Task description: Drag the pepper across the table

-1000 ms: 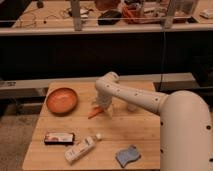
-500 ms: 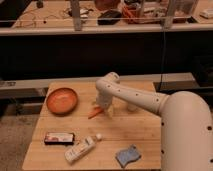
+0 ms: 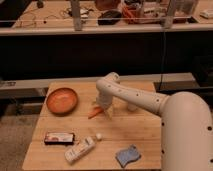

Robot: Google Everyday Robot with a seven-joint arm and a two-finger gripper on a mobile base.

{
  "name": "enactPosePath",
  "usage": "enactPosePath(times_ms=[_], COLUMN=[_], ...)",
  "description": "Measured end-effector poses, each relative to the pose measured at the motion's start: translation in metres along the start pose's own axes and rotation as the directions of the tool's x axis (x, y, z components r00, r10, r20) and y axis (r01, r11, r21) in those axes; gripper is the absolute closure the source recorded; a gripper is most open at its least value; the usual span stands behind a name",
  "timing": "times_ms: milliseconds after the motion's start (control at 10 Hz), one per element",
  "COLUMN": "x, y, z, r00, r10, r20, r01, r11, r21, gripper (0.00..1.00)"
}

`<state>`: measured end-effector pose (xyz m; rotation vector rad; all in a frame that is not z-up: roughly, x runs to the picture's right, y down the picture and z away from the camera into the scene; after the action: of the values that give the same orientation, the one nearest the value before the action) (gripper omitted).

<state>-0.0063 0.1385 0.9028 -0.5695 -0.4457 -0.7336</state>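
- The robot's white arm (image 3: 145,100) reaches in from the lower right of the camera view. It bends down over the middle of the table (image 3: 135,127), and its gripper (image 3: 102,106) hangs low over the pale planks.
- Whether the gripper is open or closed cannot be told from this view.
- The pepper (image 3: 94,113), a slim orange piece, lies flat on the table just beside the gripper, on its near-left side as the camera sees it. The pepper's upper end points toward the gripper tip. Whether the two actually touch cannot be told.
- A round orange bowl (image 3: 62,100) sits to the left of the gripper, near it but apart from both it and the pepper.
- A dark flat packet (image 3: 59,138) lies well in front of the gripper and to its left, toward the table's near edge.
- A white bottle (image 3: 80,149) lies on its side in front of the gripper, just right of the packet. A small white cap (image 3: 99,135) is on the bottle's neck, at the end toward the pepper.
- A blue sponge (image 3: 128,155) sits at the near edge, in front of the gripper and to its right.
- A small pale object (image 3: 131,106), partly hidden by the arm, stands to the right of the gripper.
- A cluttered workbench (image 3: 60,27) runs across the background, far behind the gripper, beyond a dark gap.
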Motion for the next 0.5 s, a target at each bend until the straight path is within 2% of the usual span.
enactPosePath(times_ms=[300,500], x=[0.0047,0.0011], y=[0.0078,0.0036], z=[-0.0012,0.0], r00=[1.0,1.0], r10=[0.02,0.021], r20=[0.011,0.012], r01=[-0.02,-0.021], r11=[1.0,1.0], r21=[0.003,0.006], gripper=[0.21,0.2])
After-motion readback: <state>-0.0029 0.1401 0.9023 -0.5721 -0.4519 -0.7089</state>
